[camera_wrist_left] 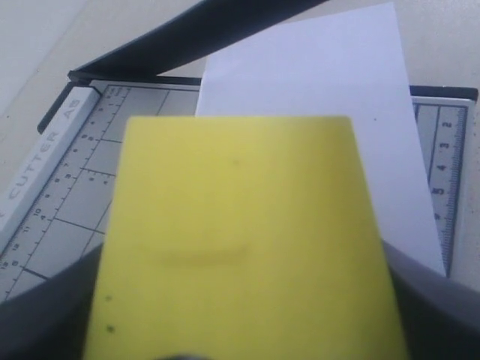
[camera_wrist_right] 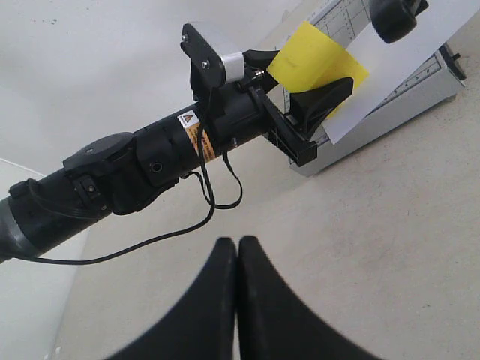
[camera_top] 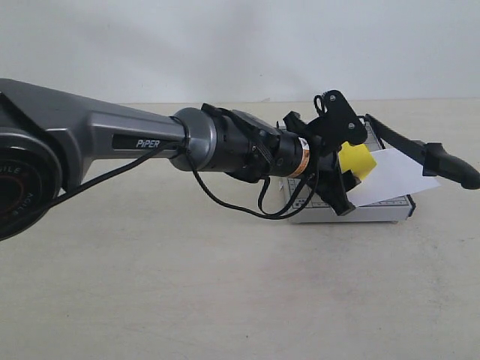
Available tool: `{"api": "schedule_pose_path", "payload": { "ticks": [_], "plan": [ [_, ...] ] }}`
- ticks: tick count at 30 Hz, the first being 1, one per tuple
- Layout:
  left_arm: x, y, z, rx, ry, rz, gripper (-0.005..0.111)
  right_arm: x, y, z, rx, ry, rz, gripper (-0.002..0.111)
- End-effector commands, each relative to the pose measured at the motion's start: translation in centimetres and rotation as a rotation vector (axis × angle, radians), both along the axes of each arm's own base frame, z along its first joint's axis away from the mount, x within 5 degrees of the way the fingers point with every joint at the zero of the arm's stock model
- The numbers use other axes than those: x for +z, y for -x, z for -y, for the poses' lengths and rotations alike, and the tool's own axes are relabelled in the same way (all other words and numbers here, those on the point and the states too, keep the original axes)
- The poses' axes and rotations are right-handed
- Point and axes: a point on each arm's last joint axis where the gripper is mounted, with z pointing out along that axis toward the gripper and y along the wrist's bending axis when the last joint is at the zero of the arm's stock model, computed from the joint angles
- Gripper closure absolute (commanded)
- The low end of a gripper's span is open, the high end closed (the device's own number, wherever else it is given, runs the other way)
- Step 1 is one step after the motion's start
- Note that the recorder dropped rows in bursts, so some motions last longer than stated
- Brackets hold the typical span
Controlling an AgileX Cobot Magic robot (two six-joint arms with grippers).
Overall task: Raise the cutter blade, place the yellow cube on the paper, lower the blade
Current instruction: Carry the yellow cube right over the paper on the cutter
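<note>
My left gripper (camera_top: pixel 346 161) is shut on the yellow cube (camera_top: pixel 357 159), holding it just over the white paper (camera_top: pixel 394 176). The paper lies tilted across the grey trimmer base (camera_top: pixel 352 211). The cutter blade (camera_top: pixel 401 140) is raised, slanting up to its thick black handle (camera_top: pixel 454 169) at the right. In the left wrist view the yellow cube (camera_wrist_left: pixel 240 240) fills the picture, with the paper (camera_wrist_left: pixel 315 82), gridded base (camera_wrist_left: pixel 82 187) and blade (camera_wrist_left: pixel 202 37) behind it. My right gripper (camera_wrist_right: pixel 238 244) is shut on nothing, high over the bare table and well short of the trimmer base (camera_wrist_right: pixel 405 94).
The left arm (camera_top: pixel 135 139) stretches across the middle of the exterior view, with a black cable (camera_top: pixel 225 202) hanging under it. The beige table (camera_top: pixel 225 285) runs to a pale wall behind. The right arm is out of the exterior view.
</note>
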Motion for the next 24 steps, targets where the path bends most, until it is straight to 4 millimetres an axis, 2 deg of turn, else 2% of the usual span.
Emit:
{"api": "schedule_pose_path", "payload": {
  "ticks": [1, 10, 20, 24],
  "plan": [
    [-0.3, 0.0, 0.1, 0.019, 0.038, -0.047, 0.04, 0.0, 0.0, 0.0, 0.001, 0.004, 0.009, 0.108],
    [0.9, -0.4, 0.5, 0.019, 0.066, -0.021, 0.039, 0.0, 0.0, 0.0, 0.001, 0.004, 0.009, 0.108],
    [1.3, -0.4, 0.5, 0.047, 0.098, -0.052, 0.039, 0.0, 0.0, 0.0, 0.002, 0.007, 0.011, 0.108],
    [1.9, -0.3, 0.6, 0.045, 0.113, -0.052, 0.03, 0.0, 0.0, 0.0, 0.002, 0.007, 0.011, 0.108]
  ]
}}
